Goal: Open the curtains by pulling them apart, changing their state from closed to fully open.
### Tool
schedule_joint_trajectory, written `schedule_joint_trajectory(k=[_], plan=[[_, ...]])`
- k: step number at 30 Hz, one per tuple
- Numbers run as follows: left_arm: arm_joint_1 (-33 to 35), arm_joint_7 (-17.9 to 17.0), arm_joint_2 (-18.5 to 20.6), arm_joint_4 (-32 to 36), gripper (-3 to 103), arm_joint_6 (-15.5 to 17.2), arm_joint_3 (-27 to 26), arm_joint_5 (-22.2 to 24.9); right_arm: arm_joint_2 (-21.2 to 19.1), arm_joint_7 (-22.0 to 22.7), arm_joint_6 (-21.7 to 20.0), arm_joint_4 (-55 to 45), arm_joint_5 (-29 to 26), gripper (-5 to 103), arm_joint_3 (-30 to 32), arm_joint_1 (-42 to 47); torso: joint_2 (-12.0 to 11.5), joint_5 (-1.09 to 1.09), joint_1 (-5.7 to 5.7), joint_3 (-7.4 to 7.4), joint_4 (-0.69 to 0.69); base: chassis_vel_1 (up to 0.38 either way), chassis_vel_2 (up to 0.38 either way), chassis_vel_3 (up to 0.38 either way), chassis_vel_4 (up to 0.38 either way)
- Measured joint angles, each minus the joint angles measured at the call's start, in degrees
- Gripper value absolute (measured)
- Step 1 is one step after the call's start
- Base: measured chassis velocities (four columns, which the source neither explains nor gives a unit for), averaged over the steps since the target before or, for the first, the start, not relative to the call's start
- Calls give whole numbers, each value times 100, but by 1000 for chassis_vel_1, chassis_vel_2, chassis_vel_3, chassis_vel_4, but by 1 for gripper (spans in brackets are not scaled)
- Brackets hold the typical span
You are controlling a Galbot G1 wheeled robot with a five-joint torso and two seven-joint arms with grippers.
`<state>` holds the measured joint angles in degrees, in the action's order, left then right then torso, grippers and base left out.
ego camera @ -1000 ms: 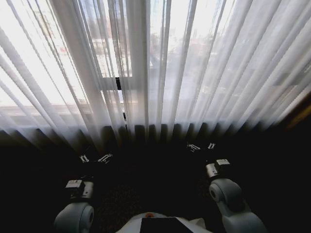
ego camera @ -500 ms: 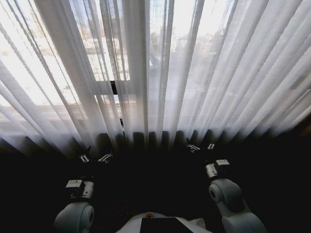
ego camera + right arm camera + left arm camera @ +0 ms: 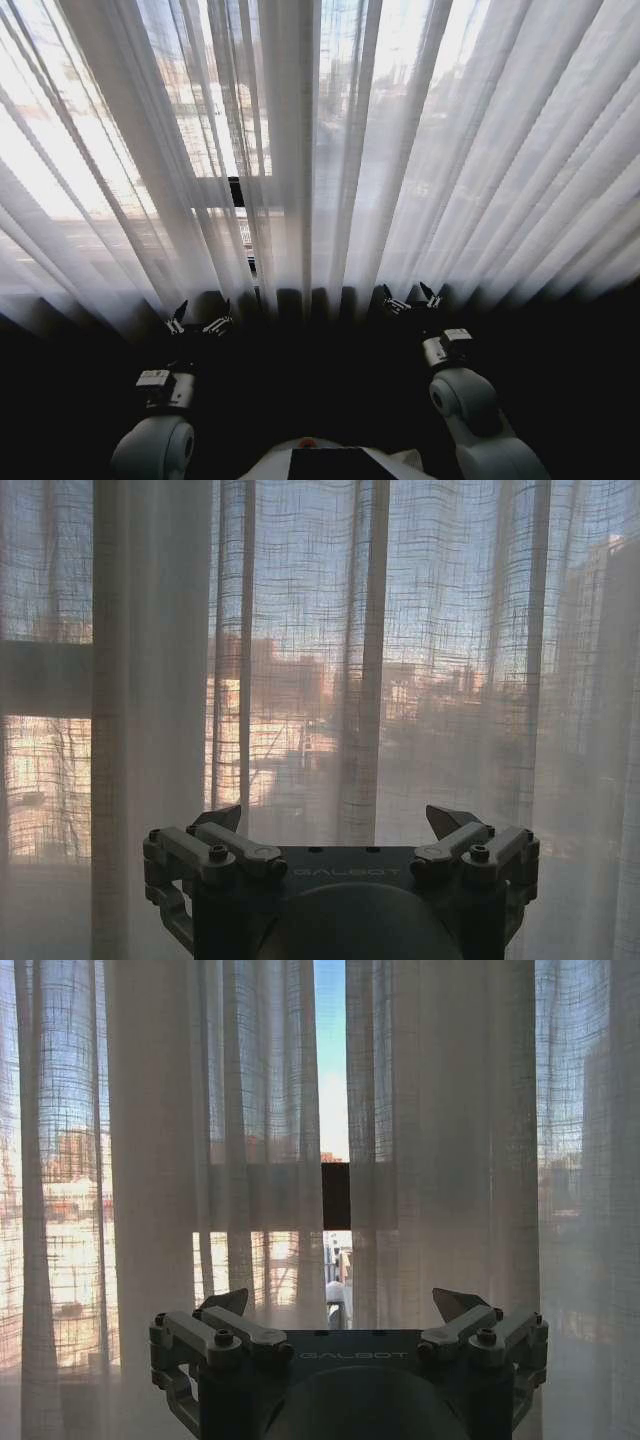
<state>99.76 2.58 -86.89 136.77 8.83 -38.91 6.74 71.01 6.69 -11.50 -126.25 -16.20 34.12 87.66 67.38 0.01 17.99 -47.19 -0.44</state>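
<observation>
The curtains hang closed across the window as sheer white pleated panels, the left one [image 3: 120, 150] and the right one [image 3: 480, 170]. A narrow slit between them shows in the left wrist view, with fabric [image 3: 160, 1160] on one side and fabric [image 3: 450, 1160] on the other. My left gripper [image 3: 198, 318] [image 3: 340, 1305] is open, low in front of the hem, facing that slit. My right gripper [image 3: 410, 298] [image 3: 335, 820] is also open, facing curtain fabric [image 3: 150, 680] a short way off. Neither gripper holds any cloth.
A black window frame bar [image 3: 236, 191] [image 3: 336, 1195] shows through the slit, with city buildings beyond the glass. Below the hem lies dark floor [image 3: 320, 380]. My two forearms [image 3: 155, 440] [image 3: 480, 420] reach forward side by side.
The whole head view has shifted: the curtains now stand nearer and fill more of it, their hem reaching the fingertips. Both arms keep the same pose, grippers still open.
</observation>
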Motion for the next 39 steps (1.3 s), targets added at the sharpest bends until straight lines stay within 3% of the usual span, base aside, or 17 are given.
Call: schedule_joint_trajectory(k=[8, 19, 28, 39], plan=[[7, 5, -6, -7, 100, 1, 2, 1, 2, 4, 14, 19, 3, 100, -2, -10, 0, 2, 0, 0, 0, -203, 168, 186, -163], [11, 7, -22, -45, 100, -14, 12, 14, 26, -50, 384, 179, 290, 100, -25, 28, 0, 0, -1, 1, 0, -52, 66, 54, -74], [36, 9, -22, -28, 100, -32, -43, 27, 57, -52, 433, 236, 300, 100, -106, -57, 1, 1, -2, 1, 0, 100, 94, -95, -90], [46, 6, -54, 14, 100, -35, -18, 25, 45, -67, 460, 257, 281, 100, -129, -72, 0, 1, 1, 0, -1, 245, 268, -263, -275]])
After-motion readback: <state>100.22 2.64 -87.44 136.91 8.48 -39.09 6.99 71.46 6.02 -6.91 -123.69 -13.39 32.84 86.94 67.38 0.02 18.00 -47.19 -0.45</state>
